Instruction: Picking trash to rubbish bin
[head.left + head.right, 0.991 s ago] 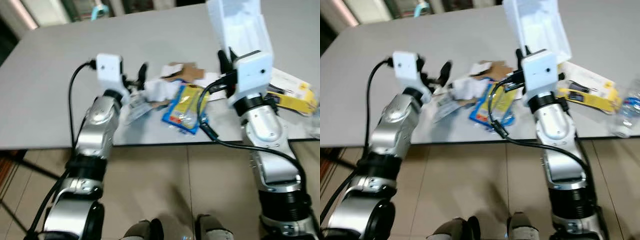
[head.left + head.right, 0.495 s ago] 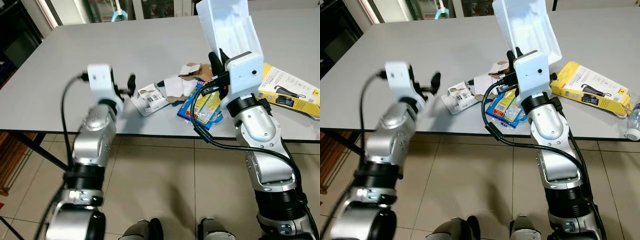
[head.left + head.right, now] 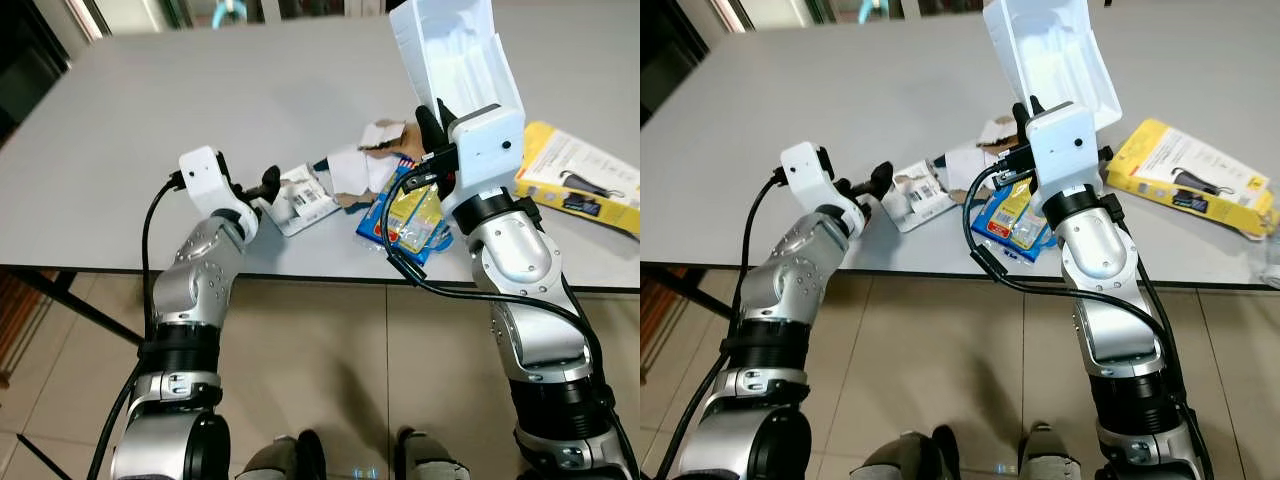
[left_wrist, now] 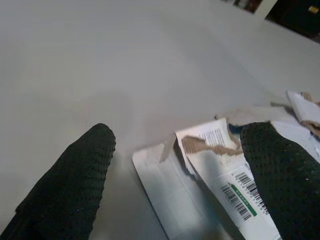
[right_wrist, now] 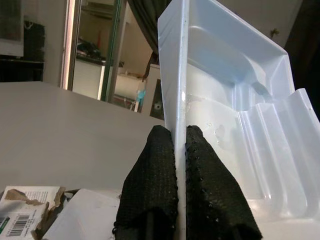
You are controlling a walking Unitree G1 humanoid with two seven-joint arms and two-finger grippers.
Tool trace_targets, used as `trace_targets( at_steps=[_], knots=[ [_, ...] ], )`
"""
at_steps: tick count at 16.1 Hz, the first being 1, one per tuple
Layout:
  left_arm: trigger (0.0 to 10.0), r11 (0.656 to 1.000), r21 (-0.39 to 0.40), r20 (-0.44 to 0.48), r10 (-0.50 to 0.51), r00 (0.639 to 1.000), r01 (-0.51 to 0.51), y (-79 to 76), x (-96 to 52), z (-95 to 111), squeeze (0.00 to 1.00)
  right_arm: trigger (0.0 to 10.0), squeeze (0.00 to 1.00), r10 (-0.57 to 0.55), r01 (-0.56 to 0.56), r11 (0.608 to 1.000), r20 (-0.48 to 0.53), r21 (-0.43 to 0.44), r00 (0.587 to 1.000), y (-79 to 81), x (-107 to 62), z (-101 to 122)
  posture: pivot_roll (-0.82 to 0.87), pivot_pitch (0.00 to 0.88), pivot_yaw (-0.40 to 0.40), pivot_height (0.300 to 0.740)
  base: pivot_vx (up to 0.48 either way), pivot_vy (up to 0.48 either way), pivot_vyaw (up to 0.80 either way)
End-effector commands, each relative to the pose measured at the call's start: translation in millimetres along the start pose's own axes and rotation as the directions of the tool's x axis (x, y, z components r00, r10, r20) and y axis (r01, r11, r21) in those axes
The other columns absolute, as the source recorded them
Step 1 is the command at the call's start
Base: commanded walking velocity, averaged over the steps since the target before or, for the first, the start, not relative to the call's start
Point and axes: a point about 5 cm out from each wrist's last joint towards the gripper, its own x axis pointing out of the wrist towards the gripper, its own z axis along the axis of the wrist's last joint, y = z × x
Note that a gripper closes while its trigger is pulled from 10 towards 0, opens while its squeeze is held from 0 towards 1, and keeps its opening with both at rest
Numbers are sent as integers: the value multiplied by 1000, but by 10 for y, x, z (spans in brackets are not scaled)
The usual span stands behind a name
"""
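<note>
right claw gripping plastic tray edge

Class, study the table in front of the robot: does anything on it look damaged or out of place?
Yes. The white box between the open left pincer's fingers is torn, with brown card showing at its ripped flap. Crumpled paper scraps and a blue and yellow packet lie jumbled at the table edge.

Grey table strewn with white, blue and yellow rubbish.

The plastic tray is pale translucent white; the torn box white with brown ripped edges, black barcodes and a green stripe. The packet is blue with yellow and red print, the carton yellow. Both hands, left hand and right hand, have black dimpled fingers.
</note>
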Motion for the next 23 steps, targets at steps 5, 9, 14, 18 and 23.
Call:
trace_targets(
  at_steps=[5, 9, 14, 18, 23],
  knots=[
    [10000, 996, -93, -51, -20, 999, 15, -39, 4, -57, 0, 10000, 0, 19, -19, 1000, 22, -5, 1000, 42, 6, 45, -211, 202, 152, 740, 0, 0, 0],
    [10000, 987, -149, -83, -74, 994, 61, -146, 41, -126, 0, 10000, 0, 16, -16, 1000, 24, -8, 1000, 41, -1, 53, -215, 204, 154, 740, 0, 0, 0],
    [10000, 977, -194, -81, -110, 991, 92, -210, 76, -111, 0, 10000, 0, 14, -13, 1000, 26, -10, 1000, 36, -4, 63, -224, 207, 157, 740, 0, 0, 0],
    [10000, 963, -254, -106, -120, 987, 90, -198, 107, -173, 0, 10000, 0, 12, -12, 1000, 26, -13, 1000, 28, -6, 71, -229, 208, 156, 740, 0, 0, 0],
    [10000, 949, -296, -139, -157, 978, 110, -201, 137, -265, 0, 10000, 0, 11, -11, 1000, 25, -14, 1000, 18, -26, 82, -236, 219, 156, 740, 0, 0, 0]
  ],
)
